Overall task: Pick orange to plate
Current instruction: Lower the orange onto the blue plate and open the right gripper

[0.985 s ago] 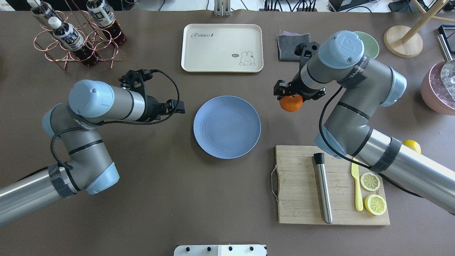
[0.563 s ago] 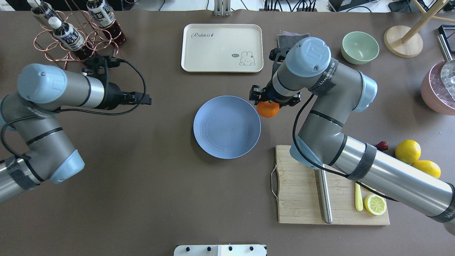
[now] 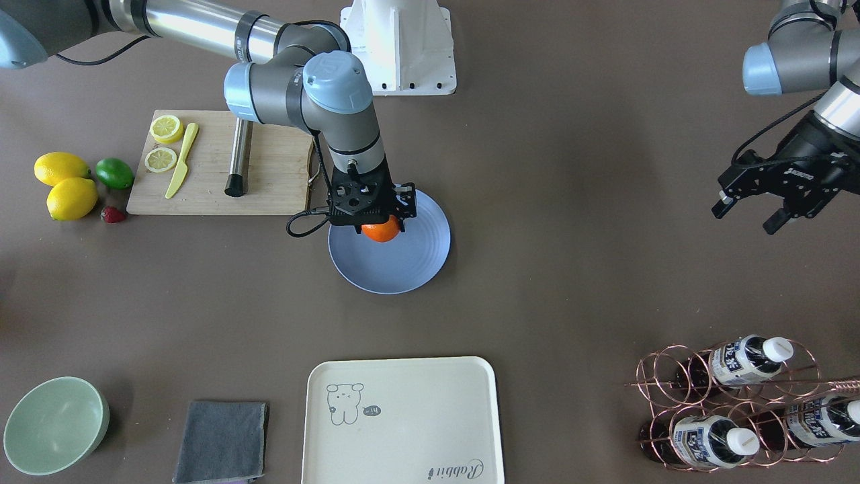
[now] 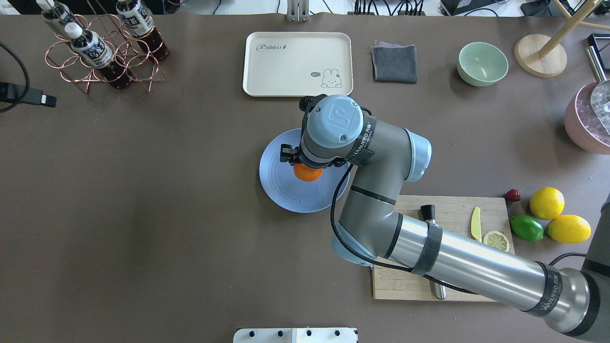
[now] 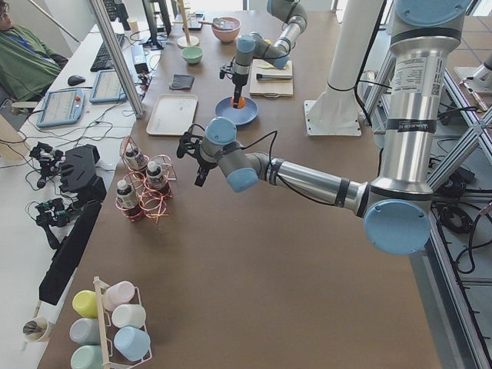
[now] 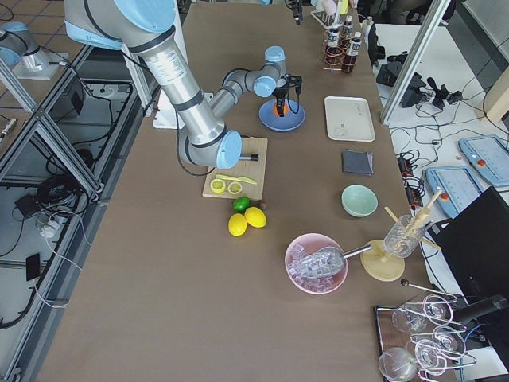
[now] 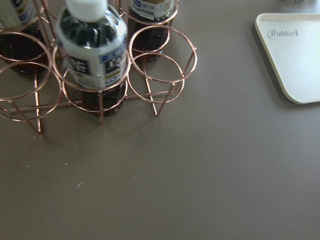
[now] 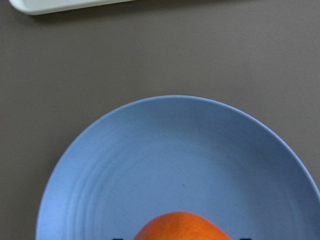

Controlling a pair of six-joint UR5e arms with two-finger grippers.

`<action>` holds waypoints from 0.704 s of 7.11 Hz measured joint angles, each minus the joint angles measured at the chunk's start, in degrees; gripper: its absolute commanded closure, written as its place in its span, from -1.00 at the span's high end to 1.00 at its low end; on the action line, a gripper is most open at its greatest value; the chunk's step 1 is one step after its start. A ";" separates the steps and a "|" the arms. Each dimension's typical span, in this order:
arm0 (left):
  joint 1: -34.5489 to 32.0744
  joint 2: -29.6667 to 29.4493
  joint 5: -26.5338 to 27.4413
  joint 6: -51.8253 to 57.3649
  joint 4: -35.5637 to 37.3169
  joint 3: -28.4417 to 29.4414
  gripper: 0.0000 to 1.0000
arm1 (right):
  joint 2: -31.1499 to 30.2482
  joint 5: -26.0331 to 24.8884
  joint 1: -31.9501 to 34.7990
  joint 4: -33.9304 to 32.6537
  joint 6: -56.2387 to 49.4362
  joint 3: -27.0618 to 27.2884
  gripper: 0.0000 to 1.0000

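Note:
The orange [image 4: 308, 173] is held over the middle of the periwinkle-blue plate [image 4: 282, 190], with my right gripper [image 4: 309, 165] shut on it from above. From the front, the orange [image 3: 380, 231] shows under the black right gripper [image 3: 379, 224] inside the plate's rim [image 3: 410, 272]. The right wrist view has the orange's top [image 8: 182, 228] at the bottom edge with the plate [image 8: 175, 150] filling the frame beneath. Whether the fruit touches the plate I cannot tell. My left gripper [image 3: 746, 218] hangs open and empty far off to the side, near the bottle rack [image 7: 95, 75].
A cutting board [image 4: 405, 281] with a lemon slice, a yellow knife and a steel rod lies under the right arm. Two lemons [image 4: 547, 202], a lime [image 4: 526, 227] and a strawberry sit beside it. A cream tray [image 4: 297, 64], grey cloth [image 4: 393, 63] and green bowl [image 4: 482, 63] line the far side.
The right arm carried the orange leftward from beside the plate's rim to over its middle. The left arm drew back to the left, almost out of the overhead view.

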 measured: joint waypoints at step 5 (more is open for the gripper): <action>-8.17 1.23 -4.78 11.32 0.48 4.58 0.96 | 2.40 -2.58 -0.72 0.19 0.17 -5.97 1.00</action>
